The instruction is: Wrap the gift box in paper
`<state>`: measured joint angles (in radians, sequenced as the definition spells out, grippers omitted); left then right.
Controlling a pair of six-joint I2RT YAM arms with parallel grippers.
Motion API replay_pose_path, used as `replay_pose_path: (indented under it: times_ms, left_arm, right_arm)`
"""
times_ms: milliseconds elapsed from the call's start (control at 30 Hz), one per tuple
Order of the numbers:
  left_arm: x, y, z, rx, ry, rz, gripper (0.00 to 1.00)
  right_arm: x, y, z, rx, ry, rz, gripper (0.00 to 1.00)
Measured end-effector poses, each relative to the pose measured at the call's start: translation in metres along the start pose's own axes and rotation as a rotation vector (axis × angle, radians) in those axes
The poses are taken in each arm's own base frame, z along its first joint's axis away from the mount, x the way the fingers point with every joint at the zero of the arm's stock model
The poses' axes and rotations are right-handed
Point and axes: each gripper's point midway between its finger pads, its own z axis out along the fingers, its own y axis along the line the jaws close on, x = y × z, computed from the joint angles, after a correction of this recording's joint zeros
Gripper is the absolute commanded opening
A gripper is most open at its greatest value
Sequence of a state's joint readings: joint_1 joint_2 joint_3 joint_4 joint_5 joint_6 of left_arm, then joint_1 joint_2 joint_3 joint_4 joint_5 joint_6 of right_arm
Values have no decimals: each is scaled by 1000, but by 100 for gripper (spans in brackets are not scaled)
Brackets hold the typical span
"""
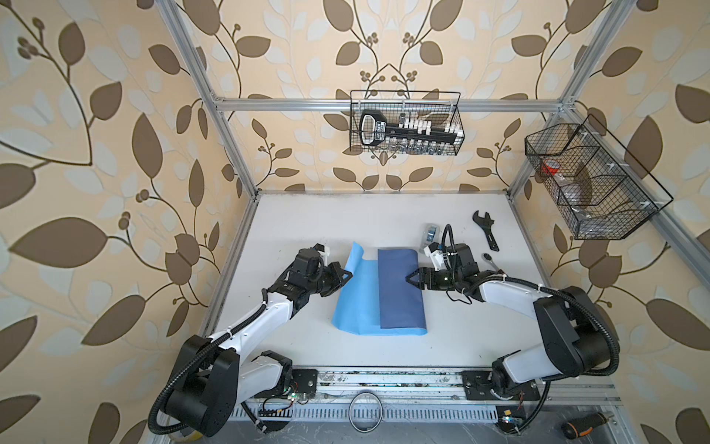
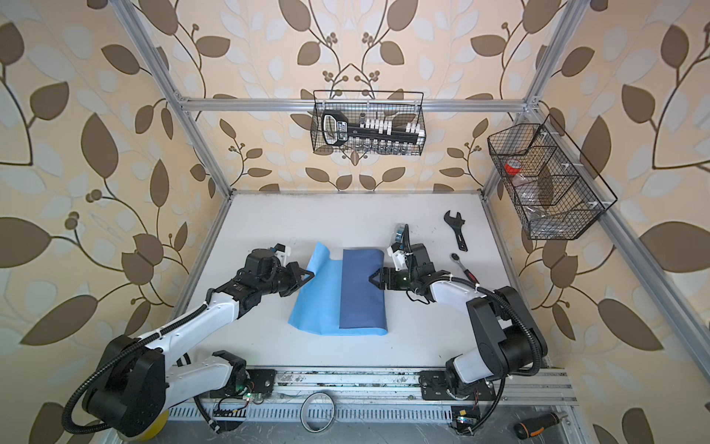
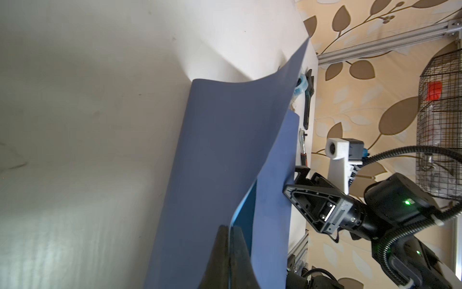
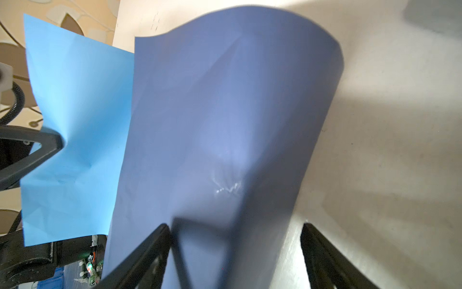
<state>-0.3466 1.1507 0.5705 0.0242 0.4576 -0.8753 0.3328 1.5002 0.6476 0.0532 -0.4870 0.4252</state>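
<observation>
A: Left gripper [image 1: 347, 275] is clenched on the paper [image 1: 359, 303] at its nine o'clock edge. Right gripper [image 1: 409, 280] gapes, released, at three o'clock.
B: The box?
A: Hidden, probably under the dark flap [image 1: 399, 292]. I'd draw that held edge taut and over it, with the right pinning.
B: Any writing?
A: Only a label [image 1: 369, 128] in the basket [image 1: 405, 92] at twelve, too blurred.

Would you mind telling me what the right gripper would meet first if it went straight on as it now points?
Most likely the paper: the right gripper, jaws open, points at its dark-blue folded-over flap, with the tips at that flap's edge; whether they touch it is unclear.
</observation>
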Motion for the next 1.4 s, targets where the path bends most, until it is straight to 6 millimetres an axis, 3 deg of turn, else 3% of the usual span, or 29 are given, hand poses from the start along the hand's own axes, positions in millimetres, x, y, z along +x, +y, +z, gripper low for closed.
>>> replay_pose_path:
  times_ms: [300,500,900,1233,1400]
  left_arm:
    - [10,-46,11,44,12,-46,0]
    - [18,-66,24,54,39,-78,0]
    - [28,-77,48,53,63,-150,5]
    - [39,-105,75,66,119,-115,7]
    - [54,-94,94,25,163,-107,13]
  right_arm:
    - [0,0,0,0,0,0,83]
    - [0,0,0,0,0,-1,83]
    - [0,0,0,0,0,-1,83]
    - [0,1,1,-3,-1,-4,83]
    - [-1,1,2,-4,-2,-5,82]
